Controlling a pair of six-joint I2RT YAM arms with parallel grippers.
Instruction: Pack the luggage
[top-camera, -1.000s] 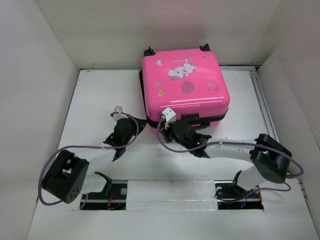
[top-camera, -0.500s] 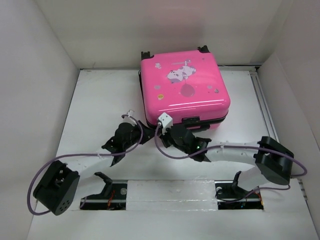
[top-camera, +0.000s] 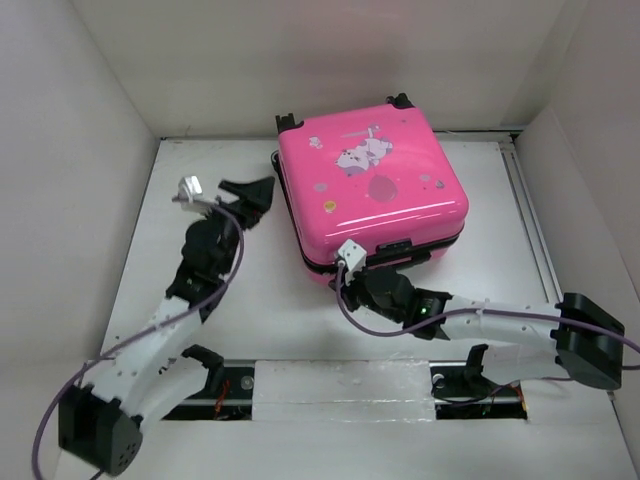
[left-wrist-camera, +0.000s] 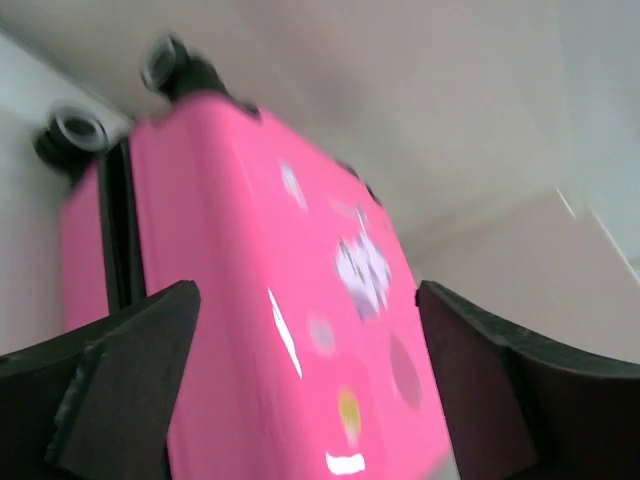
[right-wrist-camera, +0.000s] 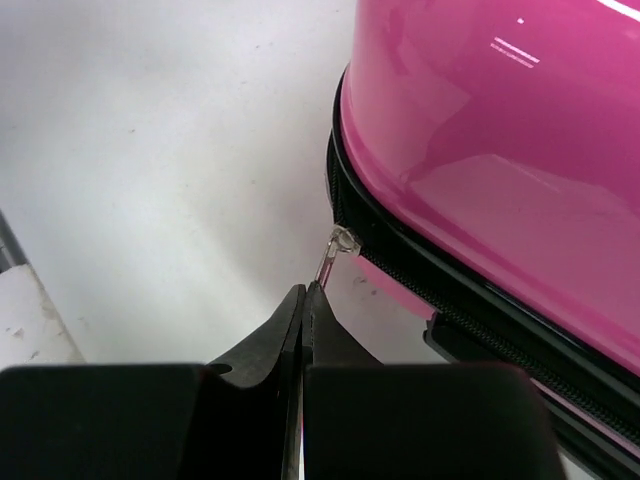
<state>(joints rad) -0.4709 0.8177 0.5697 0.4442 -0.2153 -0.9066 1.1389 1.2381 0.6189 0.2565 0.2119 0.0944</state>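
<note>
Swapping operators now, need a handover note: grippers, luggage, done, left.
Left gripper: open, holding nothing, beside the luggage on its left side.
Right gripper: shut on the clear zipper pull at the near left corner.
Luggage: flat on the table, lid down, contents hidden.
Left: probably run the zip round; how far it is closed can't be told.

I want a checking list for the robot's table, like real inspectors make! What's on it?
Surface: white table, smooth and flat.
Job's things: hot-pink hard-shell suitcase with cartoon print, lid down, lying flat, wheels toward the far wall.
Clutter: nothing seen.
Grippers: left gripper open beside the suitcase's far left corner; right gripper shut on the clear zipper pull at its near left corner.
Cables: purple cables loop along both arms.
Surroundings: white walls on three sides.
</note>
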